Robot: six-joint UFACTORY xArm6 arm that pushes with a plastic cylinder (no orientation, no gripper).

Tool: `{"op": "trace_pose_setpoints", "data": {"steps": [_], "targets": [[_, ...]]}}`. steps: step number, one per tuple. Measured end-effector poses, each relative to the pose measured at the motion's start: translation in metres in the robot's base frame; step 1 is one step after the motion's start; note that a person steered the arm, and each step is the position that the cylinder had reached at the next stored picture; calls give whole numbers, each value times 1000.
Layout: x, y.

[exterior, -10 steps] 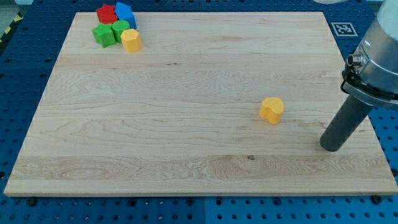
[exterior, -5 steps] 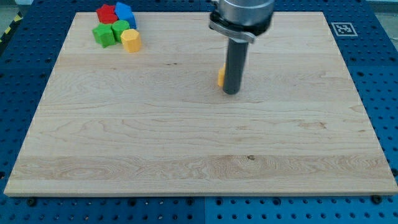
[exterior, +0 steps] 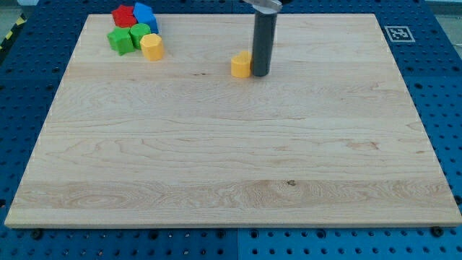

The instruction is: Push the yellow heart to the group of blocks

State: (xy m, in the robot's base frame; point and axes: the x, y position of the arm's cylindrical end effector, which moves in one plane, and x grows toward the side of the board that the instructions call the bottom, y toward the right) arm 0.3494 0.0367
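Observation:
The yellow heart [exterior: 240,64] lies on the wooden board in the upper middle of the view. My tip [exterior: 259,74] is right against its right side, the rod standing upright above it. The group of blocks sits at the view's top left: a red block [exterior: 123,15], a blue block [exterior: 144,14], two green blocks [exterior: 120,40] [exterior: 139,33] and a yellow block [exterior: 152,46]. The heart is well to the right of the group, with bare board between them.
The wooden board [exterior: 231,159] lies on a blue perforated table. A black and white marker tag [exterior: 398,32] is beside the board's top right corner.
The yellow heart has moved from the board's right middle up and left to the upper middle. My tip came from the right edge and stayed against the heart's right side.

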Motion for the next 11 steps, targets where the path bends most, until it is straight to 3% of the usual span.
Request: {"op": "trace_pose_setpoints", "data": {"steps": [3,6,9,10,11], "targets": [[-56,-86],[-38,-58],[-34,-141],[-34,-135],[-20,-55]]}}
